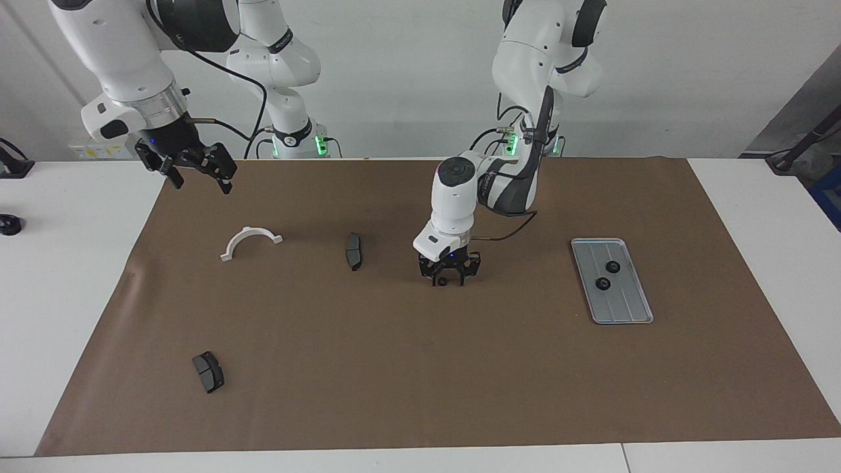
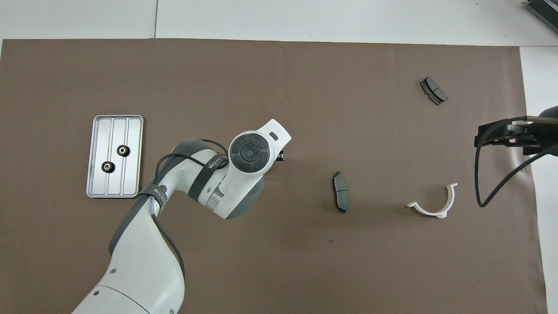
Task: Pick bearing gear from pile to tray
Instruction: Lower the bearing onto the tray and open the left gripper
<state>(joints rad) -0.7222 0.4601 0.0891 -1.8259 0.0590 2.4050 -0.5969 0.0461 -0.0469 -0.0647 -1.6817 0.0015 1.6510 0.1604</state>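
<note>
A small black gear (image 1: 443, 281) lies on the brown mat mid-tabletop, at about nine o'clock from the tray (image 1: 629, 314) in the facing view. The left end effector (image 1: 449, 278) is down around it, fingers either side; whether they already pinch it cannot be told. The grasp seems underway. Next comes a firm close, lift, and carry to the tray, which holds two gears (image 1: 612, 266). The right end effector (image 1: 194, 172) waits released above the mat's edge.
</note>
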